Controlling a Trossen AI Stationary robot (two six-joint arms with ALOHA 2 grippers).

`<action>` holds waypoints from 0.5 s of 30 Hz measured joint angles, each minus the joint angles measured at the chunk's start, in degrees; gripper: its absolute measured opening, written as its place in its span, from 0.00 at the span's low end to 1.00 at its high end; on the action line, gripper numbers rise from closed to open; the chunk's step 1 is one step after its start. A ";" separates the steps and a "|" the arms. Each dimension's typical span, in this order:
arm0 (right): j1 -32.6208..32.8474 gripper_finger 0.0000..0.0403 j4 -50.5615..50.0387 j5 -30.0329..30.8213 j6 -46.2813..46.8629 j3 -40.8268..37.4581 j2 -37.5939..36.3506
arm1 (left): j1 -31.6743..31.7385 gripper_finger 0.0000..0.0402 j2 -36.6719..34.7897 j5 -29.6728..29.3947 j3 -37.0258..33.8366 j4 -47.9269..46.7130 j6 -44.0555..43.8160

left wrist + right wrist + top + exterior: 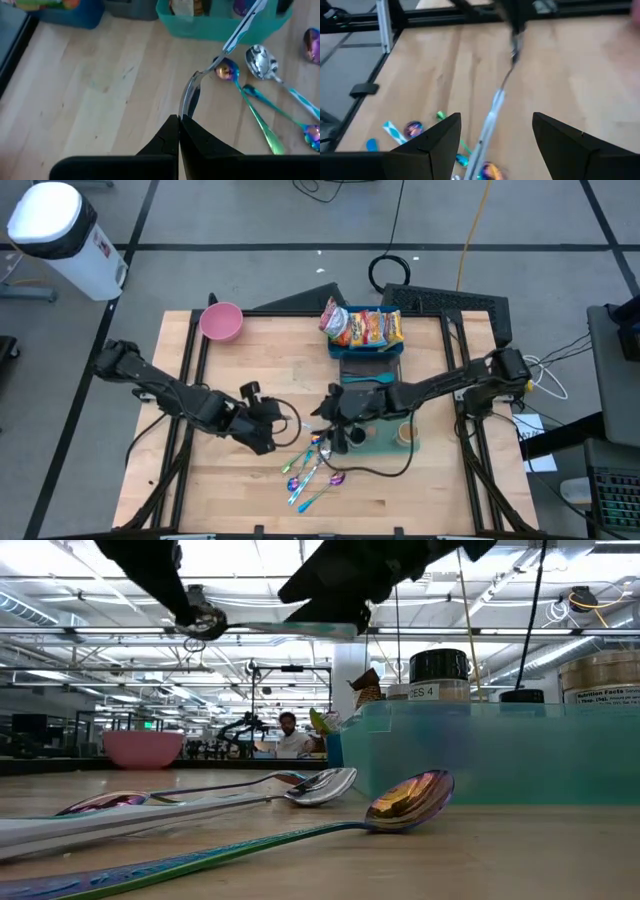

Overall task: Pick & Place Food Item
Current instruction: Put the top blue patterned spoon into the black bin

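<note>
- While the spoons [312, 470] lay scattered on the wooden surface [250, 370], your left gripper [180, 125] hung above it, jaws pressed together on the bowl of a lifted spoon [235, 37].
- Your right gripper [495, 131] hovered just beside the teal tray [385, 442], jaws spread to either side of that spoon's other end, touching nothing.
- The snack packets [362, 326] sat in the blue bin [366, 350] at the far edge, well apart from both grippers.
- A pink bowl [221, 322] stood at the far left corner.
</note>
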 joint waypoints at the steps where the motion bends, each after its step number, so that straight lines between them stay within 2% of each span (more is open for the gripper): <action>1: -0.09 0.59 0.00 -0.42 0.27 0.01 0.59 | 0.00 0.00 0.10 -0.03 0.47 0.01 0.61; 5: -0.17 0.59 -0.42 -0.48 1.27 0.06 2.91 | 0.00 0.00 0.07 -0.95 1.06 0.67 1.14; 8: -0.17 0.55 -0.53 -0.48 2.71 0.06 3.88 | 0.02 0.00 0.07 -1.39 1.27 0.44 0.98; 11: -0.10 0.46 -0.81 -0.54 4.29 0.06 3.88 | 0.00 0.00 0.04 -1.42 1.34 0.40 0.61; 15: -0.09 0.26 -0.84 -0.69 4.57 0.06 3.72 | 0.04 0.00 0.04 -1.55 1.34 0.38 0.18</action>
